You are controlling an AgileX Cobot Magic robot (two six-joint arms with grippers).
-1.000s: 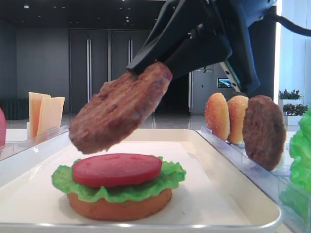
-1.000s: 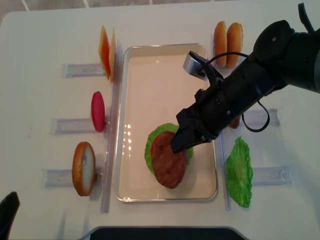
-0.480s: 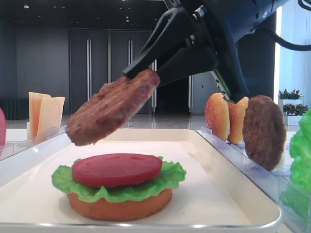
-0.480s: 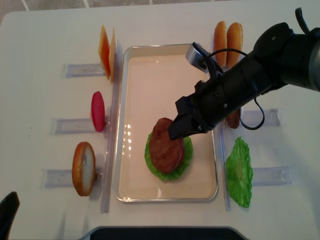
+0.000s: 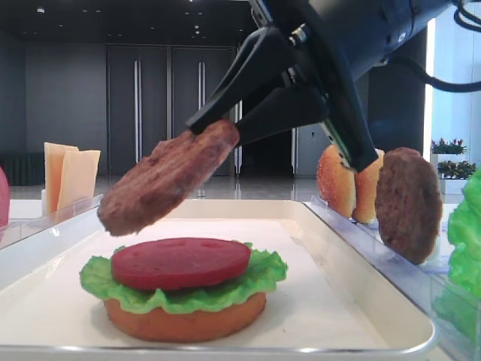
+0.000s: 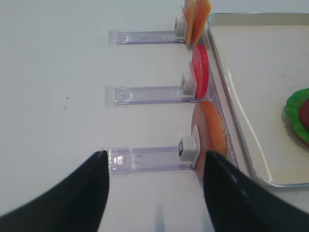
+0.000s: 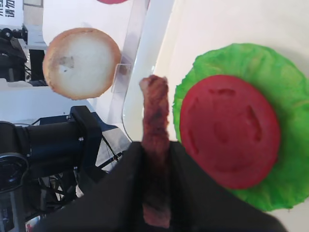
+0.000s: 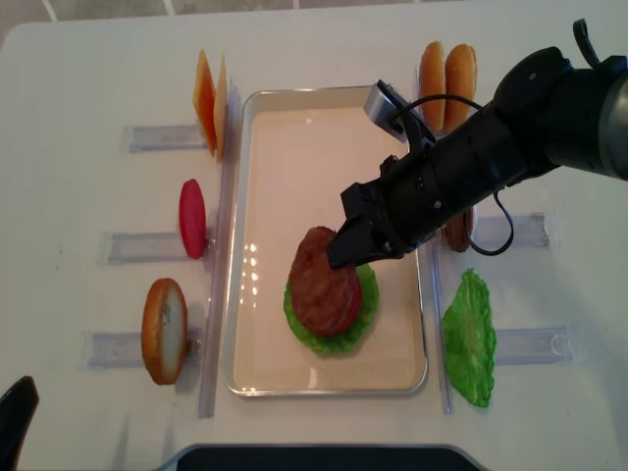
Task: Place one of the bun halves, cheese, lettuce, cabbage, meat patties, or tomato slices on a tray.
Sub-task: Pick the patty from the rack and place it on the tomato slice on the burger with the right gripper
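Clearance above the stack is visible in the low side view: the meat patty (image 5: 167, 186) hangs tilted, its lower edge just above the tomato slice (image 5: 180, 262) with a narrow gap between them. The tray (image 8: 257, 363) has bare floor ahead of and behind the stack, and its raised rim runs close beside the clear racks (image 6: 145, 94) on both long sides. The patty is a reddish-brown disc with a ridged, grilled face; from overhead it covers most of the tomato and the lettuce (image 8: 365, 294) under it. The stack sits on a bun half (image 5: 184, 320) toward the near end of the tray. The right claw (image 7: 155, 159) is closed on the patty's upper edge, one finger on each face, as the wrist view shows edge-on. The left claw (image 6: 154, 186) stands spread wide over the table (image 6: 58, 72), gripping nothing, just short of the rack holding another bun half (image 6: 211, 129).
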